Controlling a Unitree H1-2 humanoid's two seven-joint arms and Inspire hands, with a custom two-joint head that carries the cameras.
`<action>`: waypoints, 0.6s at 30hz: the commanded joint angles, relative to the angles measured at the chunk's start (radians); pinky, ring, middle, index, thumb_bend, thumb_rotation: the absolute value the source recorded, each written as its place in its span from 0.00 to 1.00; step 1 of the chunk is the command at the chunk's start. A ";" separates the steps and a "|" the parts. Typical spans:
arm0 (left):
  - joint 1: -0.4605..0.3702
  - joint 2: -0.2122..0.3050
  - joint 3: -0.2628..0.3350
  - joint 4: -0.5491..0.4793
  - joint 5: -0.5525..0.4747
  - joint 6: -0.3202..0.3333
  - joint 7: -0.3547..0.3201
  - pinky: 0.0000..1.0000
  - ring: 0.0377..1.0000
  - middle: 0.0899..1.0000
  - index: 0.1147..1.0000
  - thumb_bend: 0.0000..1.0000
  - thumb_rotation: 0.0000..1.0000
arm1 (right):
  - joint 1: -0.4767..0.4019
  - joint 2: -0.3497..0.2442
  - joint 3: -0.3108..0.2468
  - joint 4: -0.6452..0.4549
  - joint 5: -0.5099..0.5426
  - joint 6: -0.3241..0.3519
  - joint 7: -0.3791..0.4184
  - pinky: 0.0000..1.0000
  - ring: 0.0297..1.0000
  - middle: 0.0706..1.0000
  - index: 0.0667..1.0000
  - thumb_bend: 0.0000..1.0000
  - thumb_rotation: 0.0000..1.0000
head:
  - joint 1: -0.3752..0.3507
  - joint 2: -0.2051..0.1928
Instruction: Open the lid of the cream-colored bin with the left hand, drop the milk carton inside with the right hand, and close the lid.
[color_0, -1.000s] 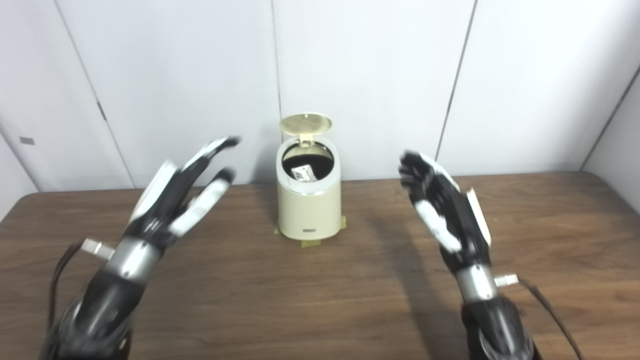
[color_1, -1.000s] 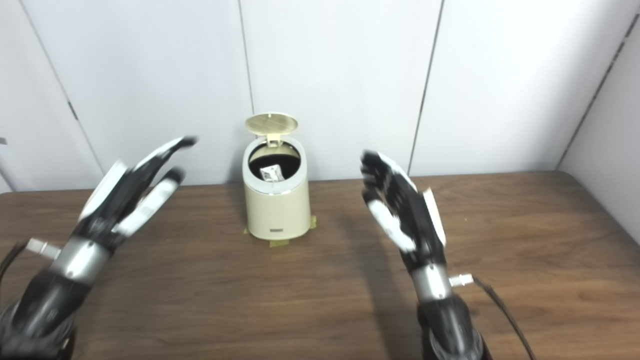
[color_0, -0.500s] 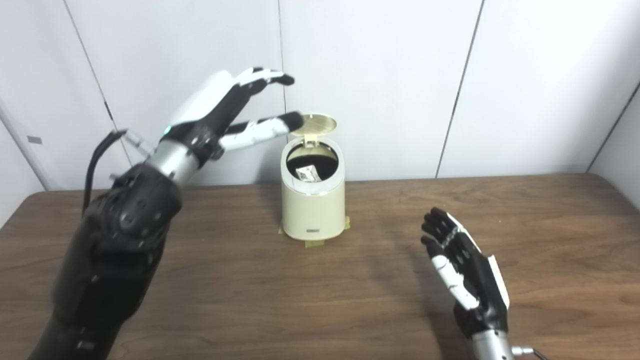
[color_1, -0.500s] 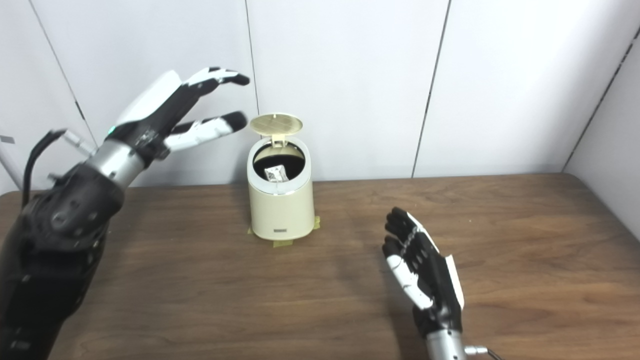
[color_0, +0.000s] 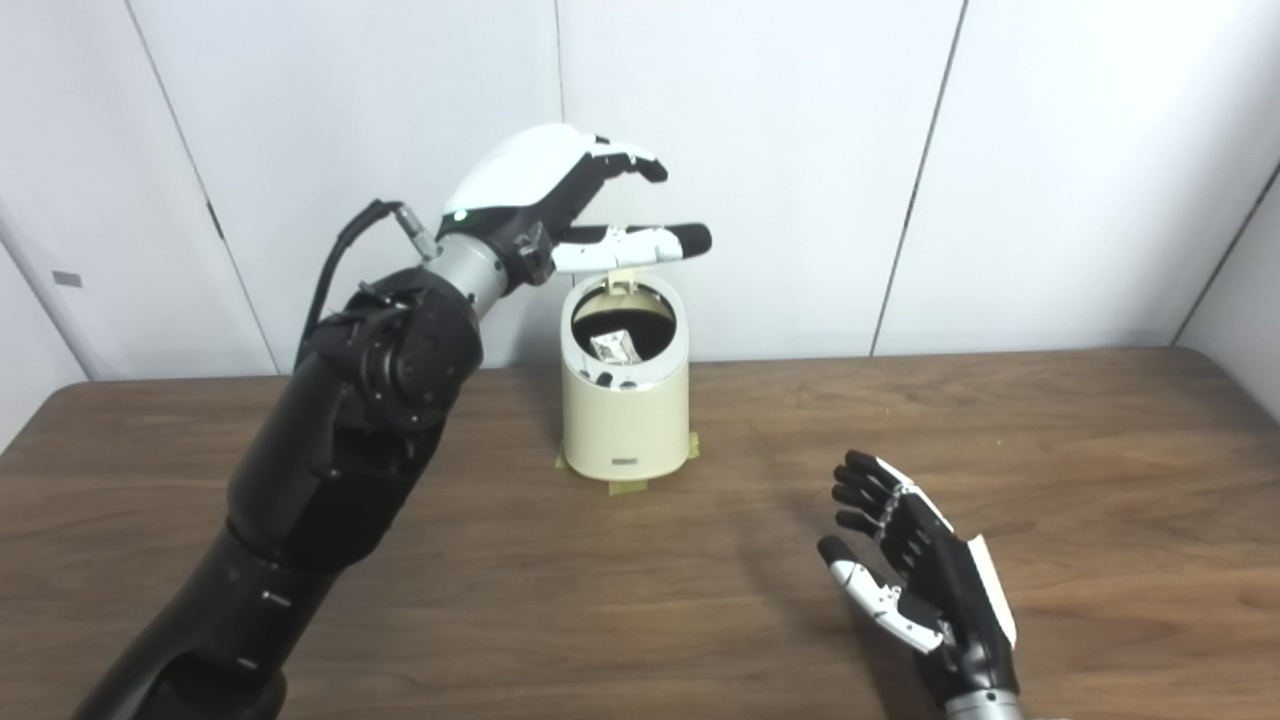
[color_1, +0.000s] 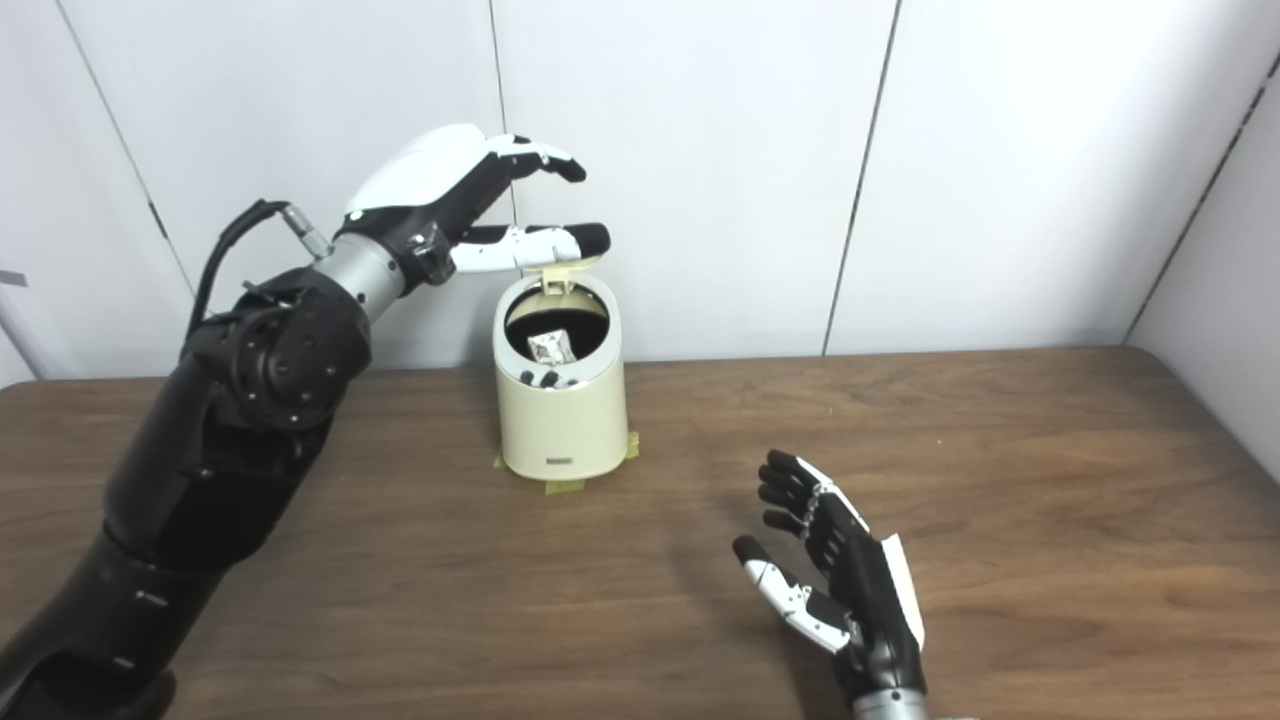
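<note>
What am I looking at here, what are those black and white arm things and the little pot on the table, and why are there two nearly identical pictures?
Those are the two arms of a humanoid robot, each ending in a mechanical hand with fingers. The two pictures come from two cameras side by side on its head, so they show one scene from slightly different spots.

On the brown table stands a cream-colored bin with its lid tipped up. Inside, a small milk carton is visible. The left hand is raised over the bin, fingers spread, its thumb right at the lid; whether it touches is hard to tell. The right hand waits low over the table, open, palm facing inward. Neither hand holds anything.
</note>
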 joint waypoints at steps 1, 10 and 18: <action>-0.081 0.000 0.000 0.009 0.041 -0.009 0.016 1.00 0.96 0.86 0.77 0.89 1.00 | -0.009 0.009 0.001 -0.027 -0.001 -0.018 0.008 0.74 0.79 0.79 0.78 0.18 0.19 | -0.001 0.002; -0.107 -0.016 -0.024 0.104 0.086 0.002 -0.009 1.00 0.95 0.86 0.75 0.92 1.00 | 0.001 0.016 0.015 -0.034 0.010 -0.010 0.035 0.75 0.80 0.79 0.77 0.21 0.29 | -0.002 0.001; -0.104 -0.019 -0.024 0.140 0.089 -0.001 -0.019 1.00 0.96 0.88 0.76 0.92 1.00 | 0.005 0.016 0.026 -0.041 -0.001 0.012 0.043 0.75 0.81 0.80 0.78 0.21 0.31 | -0.005 -0.004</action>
